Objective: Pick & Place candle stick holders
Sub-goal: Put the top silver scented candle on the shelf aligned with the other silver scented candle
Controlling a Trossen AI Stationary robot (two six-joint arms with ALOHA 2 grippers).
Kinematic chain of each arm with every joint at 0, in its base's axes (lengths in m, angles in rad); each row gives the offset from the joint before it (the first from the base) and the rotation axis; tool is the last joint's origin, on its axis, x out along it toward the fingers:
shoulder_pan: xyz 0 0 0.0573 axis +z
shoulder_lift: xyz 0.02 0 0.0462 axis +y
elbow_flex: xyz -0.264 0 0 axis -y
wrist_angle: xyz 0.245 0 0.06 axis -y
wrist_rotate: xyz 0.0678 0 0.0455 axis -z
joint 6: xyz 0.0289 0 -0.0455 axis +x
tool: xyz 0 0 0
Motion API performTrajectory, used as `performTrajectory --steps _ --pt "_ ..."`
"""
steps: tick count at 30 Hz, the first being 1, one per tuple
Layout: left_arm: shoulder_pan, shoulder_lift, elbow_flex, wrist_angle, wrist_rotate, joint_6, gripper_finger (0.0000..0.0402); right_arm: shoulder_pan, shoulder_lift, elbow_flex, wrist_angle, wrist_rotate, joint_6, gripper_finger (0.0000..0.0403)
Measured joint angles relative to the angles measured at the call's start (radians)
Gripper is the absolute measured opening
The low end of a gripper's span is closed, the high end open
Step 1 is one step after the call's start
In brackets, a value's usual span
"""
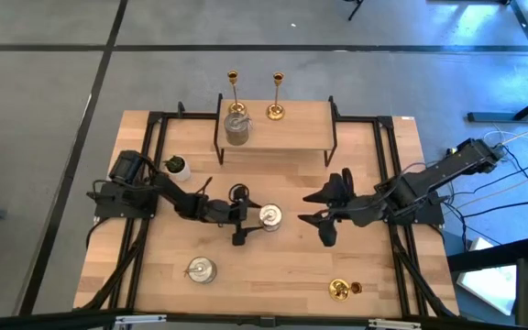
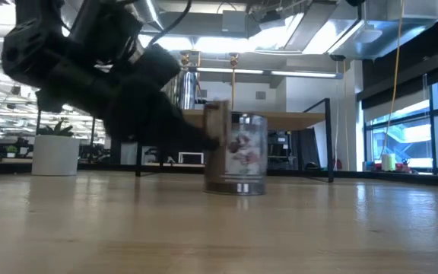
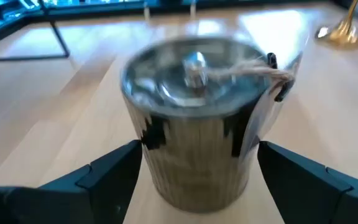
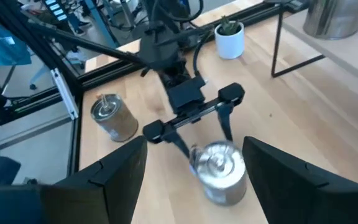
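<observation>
Standing near the middle of the table (image 1: 273, 275), in front of the little shelf (image 1: 282, 124), the silvery holder (image 1: 270, 216) looks smooth, slippery and breakable, so the left gripper (image 1: 243, 218), open around its sides but not squeezing yet, should pinch low.

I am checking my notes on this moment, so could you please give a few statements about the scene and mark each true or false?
1. The left tool straddles a silvery holder, fingers open on either side. True.
2. The right tool holds a gold holder. False: it is open and empty.
3. The raised shelf carries three holders. True.
4. The fallen gold holder lies beside the plant pot. False: it lies near the front edge, far from it.
</observation>
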Motion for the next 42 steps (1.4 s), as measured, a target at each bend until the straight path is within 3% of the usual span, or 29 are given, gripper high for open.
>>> performTrajectory --steps 9,25,42 --pt "0.001 0.000 0.079 -0.002 0.002 -0.056 0.0318 -0.006 0.000 0.000 0.002 0.050 0.000 0.0270" --pt "-0.006 0.000 0.079 -0.010 0.029 -0.174 0.0318 -0.008 0.000 0.000 0.004 0.058 0.027 0.0270" --pt "-0.004 0.000 0.079 -0.002 0.051 -0.174 0.0333 -0.008 -0.001 0.000 -0.001 0.057 0.052 0.0270"
